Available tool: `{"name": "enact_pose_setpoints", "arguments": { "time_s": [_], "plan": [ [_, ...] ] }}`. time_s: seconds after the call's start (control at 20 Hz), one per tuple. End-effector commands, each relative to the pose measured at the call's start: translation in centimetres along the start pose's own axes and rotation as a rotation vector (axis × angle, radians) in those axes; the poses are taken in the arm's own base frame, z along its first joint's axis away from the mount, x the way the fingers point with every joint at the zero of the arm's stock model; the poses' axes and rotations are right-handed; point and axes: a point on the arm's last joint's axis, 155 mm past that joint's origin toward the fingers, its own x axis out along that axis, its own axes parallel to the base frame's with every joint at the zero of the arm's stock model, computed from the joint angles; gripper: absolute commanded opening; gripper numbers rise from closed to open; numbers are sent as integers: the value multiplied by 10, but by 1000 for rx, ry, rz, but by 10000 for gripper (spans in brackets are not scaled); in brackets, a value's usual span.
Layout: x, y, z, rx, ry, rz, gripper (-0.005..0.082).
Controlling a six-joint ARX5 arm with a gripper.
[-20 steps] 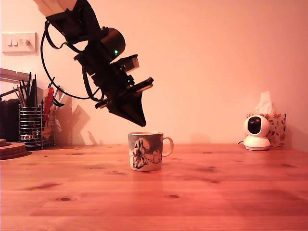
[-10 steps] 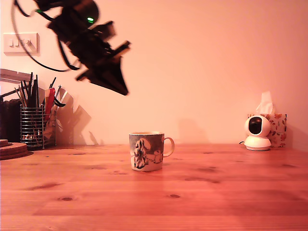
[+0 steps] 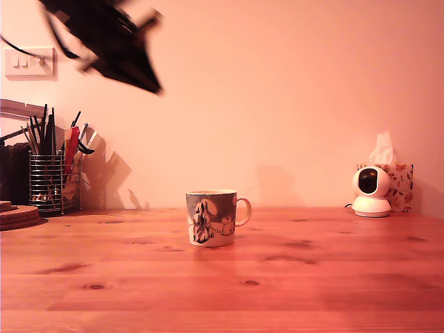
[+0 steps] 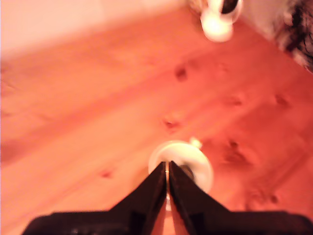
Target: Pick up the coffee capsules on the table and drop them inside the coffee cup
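High above the bench (image 3: 291,277), toward the exterior view's left, hangs the claw (image 3: 154,88), blurred, tips clenched to a thin slit, gripping nothing visible; coffee cup (image 3: 210,218) upright mid-bench, handle to that view's right; no capsule seen outside, something dark inside possibly one; best confirmed before descending.

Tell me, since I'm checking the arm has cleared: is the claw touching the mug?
Apart. In the exterior view the claw hangs high toward that view's left, with bare wall between it and the mug standing on the table.
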Motion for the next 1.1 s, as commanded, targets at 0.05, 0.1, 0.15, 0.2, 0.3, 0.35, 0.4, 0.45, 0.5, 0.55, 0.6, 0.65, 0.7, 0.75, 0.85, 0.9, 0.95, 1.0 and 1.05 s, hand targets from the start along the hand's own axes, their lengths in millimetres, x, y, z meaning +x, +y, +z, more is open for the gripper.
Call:
{"name": "enact_pose_setpoints", "arguments": {
  "time_s": [0.05,0.1,0.15,0.2,0.3,0.35,0.4,0.45,0.5,0.55,0.6,0.65,0.7,0.75,0.85,0.9,0.95,1.0,1.05],
  "plan": [
    [-17,19,-25,-35,-3,44,-20],
    [-26,25,-29,-45,-22,64,-20],
    [-35,31,-33,-61,-40,83,-20],
    [-45,38,-37,-69,-60,103,-20],
    [-60,47,-49,-98,-80,127,-20],
    [-66,49,-56,-119,-83,133,-20],
    [-70,50,-63,-127,-85,141,-20],
    [-73,48,-70,-136,-82,143,-20],
    [-76,46,-79,-145,-83,146,-20],
    [-78,44,-87,-154,-84,149,-20],
    [-81,44,-96,-150,-93,164,-20],
    [-83,42,-106,-146,-102,175,-20],
    [-86,40,-116,-212,-115,174,-20],
    [-88,38,-128,-216,-118,179,-20],
    [-92,36,-152,-270,-121,203,-20],
    [-93,33,-165,-282,-118,207,-20],
    [-95,31,-175,-291,-117,209,-20],
    [-97,29,-183,-306,-118,213,-20],
    [-99,27,-190,-320,-124,217,-20]
  ]
}}
